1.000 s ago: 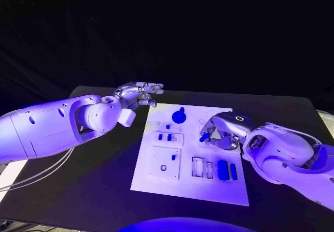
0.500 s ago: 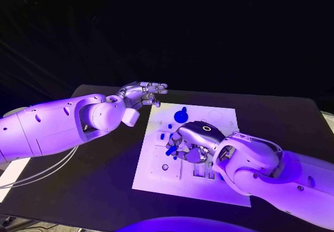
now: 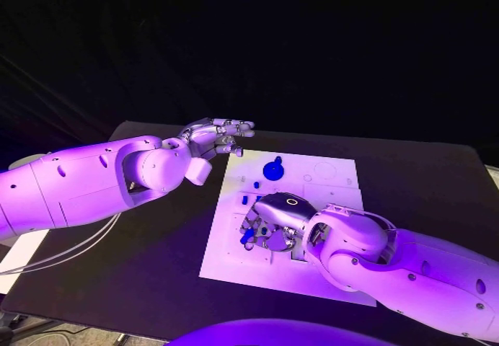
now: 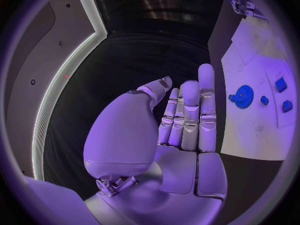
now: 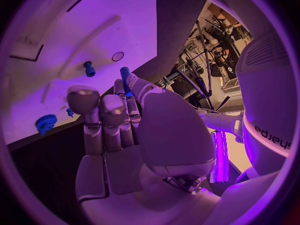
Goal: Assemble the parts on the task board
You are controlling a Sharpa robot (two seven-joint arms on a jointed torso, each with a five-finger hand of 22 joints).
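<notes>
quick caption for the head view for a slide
Right hand holds a blue part over the white task board; left hand hovers open beside it.

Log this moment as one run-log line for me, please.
left hand: open, off the board's far-left corner | right hand: holds blue peg over board | blue gear: on board

My table [image 3: 125, 245] is black, its top matte — the white task board [image 3: 234, 256] lies flat on it near the middle, long side running away from me. Dark tabletop shows on every side of the board.
</notes>
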